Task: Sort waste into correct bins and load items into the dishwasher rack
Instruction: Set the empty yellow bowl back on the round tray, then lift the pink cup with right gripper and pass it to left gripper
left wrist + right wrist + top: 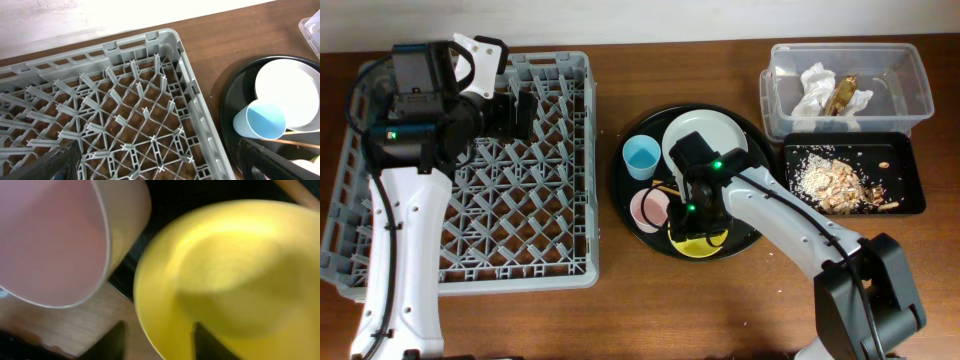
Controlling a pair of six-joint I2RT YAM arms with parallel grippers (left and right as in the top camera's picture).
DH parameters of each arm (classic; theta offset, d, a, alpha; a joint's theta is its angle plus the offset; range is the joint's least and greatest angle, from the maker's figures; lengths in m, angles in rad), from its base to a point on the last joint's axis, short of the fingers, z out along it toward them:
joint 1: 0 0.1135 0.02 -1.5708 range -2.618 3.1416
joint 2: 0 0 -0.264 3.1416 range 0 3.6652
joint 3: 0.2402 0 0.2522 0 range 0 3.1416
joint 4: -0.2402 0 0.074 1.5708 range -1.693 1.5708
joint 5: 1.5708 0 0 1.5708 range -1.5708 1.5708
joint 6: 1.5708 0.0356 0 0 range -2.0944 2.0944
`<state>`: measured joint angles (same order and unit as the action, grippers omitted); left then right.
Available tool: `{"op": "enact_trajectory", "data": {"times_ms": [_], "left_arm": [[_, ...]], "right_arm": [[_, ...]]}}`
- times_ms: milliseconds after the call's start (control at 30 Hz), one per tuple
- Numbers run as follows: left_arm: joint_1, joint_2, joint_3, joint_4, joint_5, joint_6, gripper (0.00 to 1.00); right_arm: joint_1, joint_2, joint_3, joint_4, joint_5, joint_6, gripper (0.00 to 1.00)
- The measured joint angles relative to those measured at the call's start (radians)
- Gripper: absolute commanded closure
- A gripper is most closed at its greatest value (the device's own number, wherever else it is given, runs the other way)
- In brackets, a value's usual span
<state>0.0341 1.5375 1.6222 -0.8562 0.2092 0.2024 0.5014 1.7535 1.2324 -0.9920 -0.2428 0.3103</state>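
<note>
A yellow bowl (695, 246) sits at the front of the round black tray (620, 190), with a pink cup (649, 207), a blue cup (641, 157) and a white plate (715, 135). My right gripper (692, 225) is open and straddles the bowl's rim. In the right wrist view one finger is outside and one inside the yellow bowl (235, 270), at the gripper (157, 342), beside the pink cup (55, 240). My left gripper (525, 112) is open and empty over the far right part of the grey dishwasher rack (592, 180). It shows open in the left wrist view (160, 165).
A clear bin (910, 90) holds crumpled paper at the back right. A black rectangular tray (910, 190) in front of it holds food scraps. A wooden stick (665, 186) lies on the round tray. The left wrist view shows the rack (195, 100), blue cup (262, 122) and plate (290, 90).
</note>
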Motion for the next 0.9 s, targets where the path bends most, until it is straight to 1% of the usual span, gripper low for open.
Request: {"op": "enact_trajectory", "data": {"times_ms": [33, 67, 133, 200, 300, 367, 400, 467, 533, 567, 800, 833, 900], "left_arm": [[0.000, 0.000, 0.000, 0.000, 0.000, 0.000, 0.01], [0.000, 0.000, 0.000, -0.001, 0.000, 0.000, 0.01], [0.000, 0.000, 0.000, 0.000, 0.000, 0.000, 0.01], [0.000, 0.000, 0.000, 0.000, 0.000, 0.000, 0.01], [0.000, 0.000, 0.000, 0.000, 0.000, 0.000, 0.01], [0.000, 0.000, 0.000, 0.000, 0.000, 0.000, 0.01], [0.000, 0.000, 0.000, 0.001, 0.000, 0.000, 0.01], [0.000, 0.000, 0.000, 0.003, 0.000, 0.000, 0.01], [0.000, 0.000, 0.000, 0.003, 0.000, 0.000, 0.01], [0.000, 0.000, 0.000, 0.004, 0.000, 0.000, 0.01], [0.000, 0.000, 0.000, 0.004, 0.000, 0.000, 0.01], [0.000, 0.000, 0.000, 0.003, 0.000, 0.000, 0.01], [0.000, 0.000, 0.001, -0.050, 0.022, 0.000, 0.01]], "right_arm": [[-0.019, 0.000, 0.024, -0.034, 0.000, 0.001, 0.50], [-0.038, 0.000, 0.058, -0.062, 0.000, 0.002, 0.46], [-0.084, -0.020, 0.178, -0.074, 0.003, 0.001, 0.42], [-0.078, -0.048, 0.229, -0.063, 0.006, 0.000, 0.41], [-0.027, -0.029, 0.230, -0.034, 0.007, -0.001, 0.42], [-0.015, 0.021, 0.230, -0.026, 0.007, -0.004, 0.54], [-0.015, 0.063, 0.230, -0.026, 0.008, 0.001, 0.68], [-0.015, 0.092, 0.230, -0.026, 0.006, 0.011, 0.77], [-0.015, 0.133, 0.230, -0.023, 0.007, 0.019, 0.81], [-0.015, 0.138, 0.230, -0.016, 0.007, 0.020, 0.96], [-0.014, 0.169, 0.230, -0.008, -0.006, 0.023, 0.96], [-0.018, 0.169, 0.239, -0.023, -0.029, 0.021, 0.96], [-0.048, 0.156, 0.305, -0.078, -0.080, 0.001, 0.96]]}}
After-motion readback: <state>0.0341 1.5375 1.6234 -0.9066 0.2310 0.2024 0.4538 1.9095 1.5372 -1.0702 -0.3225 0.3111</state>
